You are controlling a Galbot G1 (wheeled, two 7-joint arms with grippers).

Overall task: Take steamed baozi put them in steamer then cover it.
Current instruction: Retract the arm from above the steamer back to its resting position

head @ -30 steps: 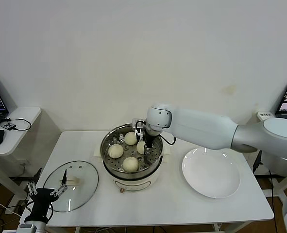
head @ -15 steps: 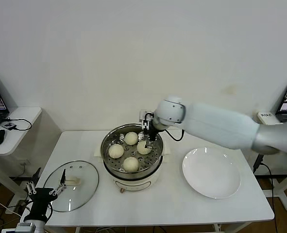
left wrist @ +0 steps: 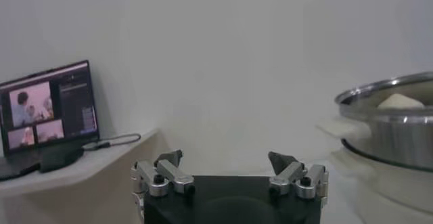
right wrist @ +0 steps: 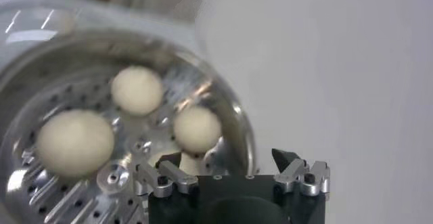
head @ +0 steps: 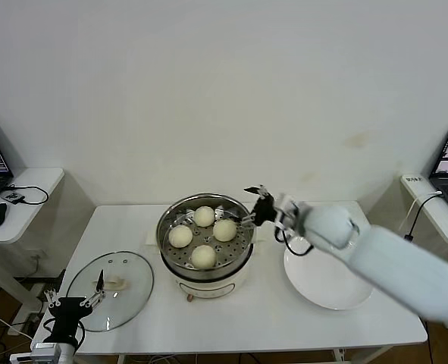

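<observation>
You are pulling the right gripper (head: 255, 205) away from the steamer (head: 205, 262), jaws spread wide and empty, leaving all four steamed baozi (head: 224, 230) inside, so the cover (head: 110, 290) by the idle, open left gripper (head: 73, 297) is coming next.

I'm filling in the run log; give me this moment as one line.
buns: four in steamer | right claw: open, empty, at steamer's edge | left claw: open, by lid | lid: on table, steamer uncovered
</observation>
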